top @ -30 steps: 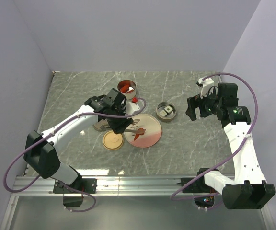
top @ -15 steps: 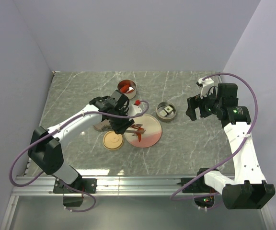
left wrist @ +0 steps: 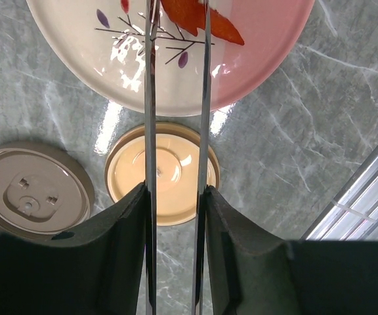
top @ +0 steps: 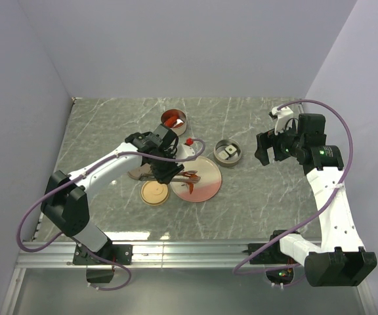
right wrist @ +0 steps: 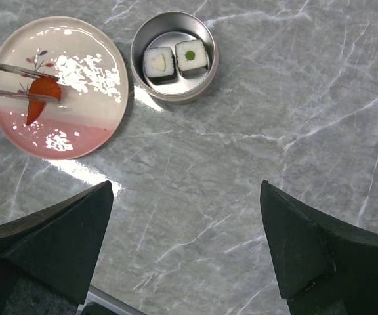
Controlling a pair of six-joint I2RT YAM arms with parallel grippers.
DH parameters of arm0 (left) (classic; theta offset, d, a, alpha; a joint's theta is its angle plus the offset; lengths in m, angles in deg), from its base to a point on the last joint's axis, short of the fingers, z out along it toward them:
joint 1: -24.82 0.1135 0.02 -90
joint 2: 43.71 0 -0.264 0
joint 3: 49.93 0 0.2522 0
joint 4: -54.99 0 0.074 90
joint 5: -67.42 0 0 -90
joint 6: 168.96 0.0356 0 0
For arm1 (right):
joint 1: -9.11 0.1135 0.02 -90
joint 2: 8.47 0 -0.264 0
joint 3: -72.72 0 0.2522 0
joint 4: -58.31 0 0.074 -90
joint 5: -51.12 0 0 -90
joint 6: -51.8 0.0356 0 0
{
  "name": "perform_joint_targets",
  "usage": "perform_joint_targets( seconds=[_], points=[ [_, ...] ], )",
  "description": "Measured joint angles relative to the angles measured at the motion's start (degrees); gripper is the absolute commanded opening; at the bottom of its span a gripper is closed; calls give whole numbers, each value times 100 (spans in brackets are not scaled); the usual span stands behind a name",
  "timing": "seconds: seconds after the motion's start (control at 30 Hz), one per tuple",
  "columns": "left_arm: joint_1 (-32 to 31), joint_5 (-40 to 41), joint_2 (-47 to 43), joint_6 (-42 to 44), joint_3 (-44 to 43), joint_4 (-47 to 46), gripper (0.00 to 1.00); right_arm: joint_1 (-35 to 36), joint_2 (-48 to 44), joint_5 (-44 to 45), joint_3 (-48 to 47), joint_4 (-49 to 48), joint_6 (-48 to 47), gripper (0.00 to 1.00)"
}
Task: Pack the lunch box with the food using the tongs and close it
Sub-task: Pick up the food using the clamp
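Squeezing the tongs (left wrist: 151, 131), the left gripper (left wrist: 176, 203) holds them narrow — tips pinching the orange carrot piece (right wrist: 40, 95) near the middle of the plate (right wrist: 84, 52).

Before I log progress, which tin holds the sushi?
The tin right of the plate, with two rolls inside; the far tin behind the plate holds red pieces.

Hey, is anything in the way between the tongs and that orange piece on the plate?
Nothing visible stands in the way. The left gripper holds the tongs out over the plate. Their two arms reach the orange piece, part of which lies between them, with no other thing in the gap.
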Motion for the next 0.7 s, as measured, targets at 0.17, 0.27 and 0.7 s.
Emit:
perform_joint_targets(
  seconds=[0.17,0.27,0.7],
  points=[
    [0,-2,0,-7,-2,13,35,0,0,0,0,-2,0,100],
    [2,-4,0,-28,-22,50,34,0,0,0,0,0,0,100],
    [431,-494,35,-138,-638,234,28,0,0,4,0,-2,0,100]
  ],
)
